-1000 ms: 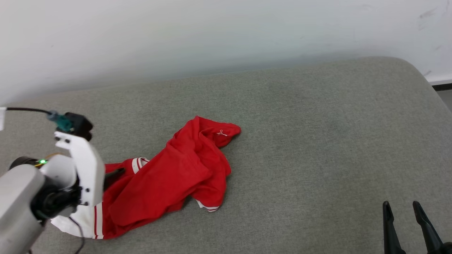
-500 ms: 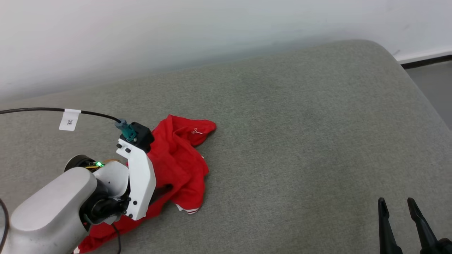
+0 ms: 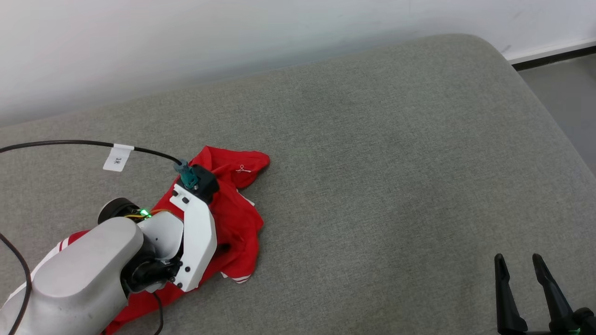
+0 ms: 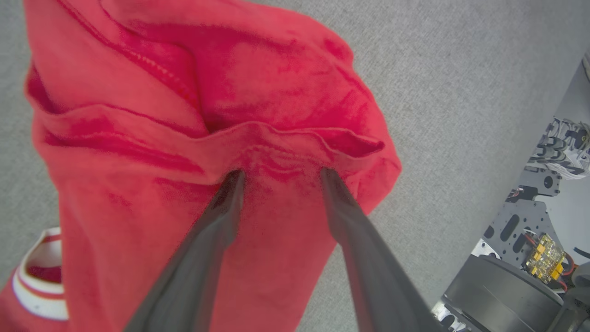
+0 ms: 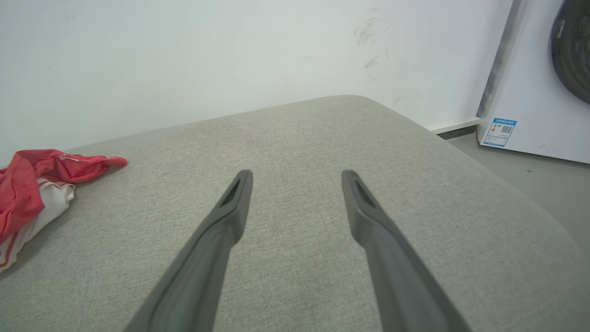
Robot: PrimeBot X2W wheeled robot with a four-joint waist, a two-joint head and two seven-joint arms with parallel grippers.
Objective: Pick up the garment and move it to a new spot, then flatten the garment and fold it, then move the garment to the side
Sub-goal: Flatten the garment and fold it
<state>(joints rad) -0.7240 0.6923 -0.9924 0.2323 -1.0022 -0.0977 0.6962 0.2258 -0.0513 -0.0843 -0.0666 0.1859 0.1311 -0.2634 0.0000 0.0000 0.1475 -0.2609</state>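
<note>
1. Nearest, at the right, the right gripper (image 3: 518, 257) hangs over bare grey cushion (image 3: 396, 177), its fingers spread and holding nothing.
2. At the near left, the pale left arm (image 3: 88, 274) reaches over the garment (image 3: 240, 218), covering its middle.
3. In the left wrist view, the left gripper (image 4: 281, 173) is closing, fingers still partly apart. Both tips press into the red cloth, with a raised fold running across just beyond them. It is not pinched.
4. The garment lies crumpled on the left part of the cushion. A white, red-striped cuff shows at its near edge and a red corner points far-right.
5. A black cable with a white tag (image 3: 118, 158) runs off to the left just beyond it.
6. Farthest, a white wall (image 3: 233, 37) backs the cushion.
</note>
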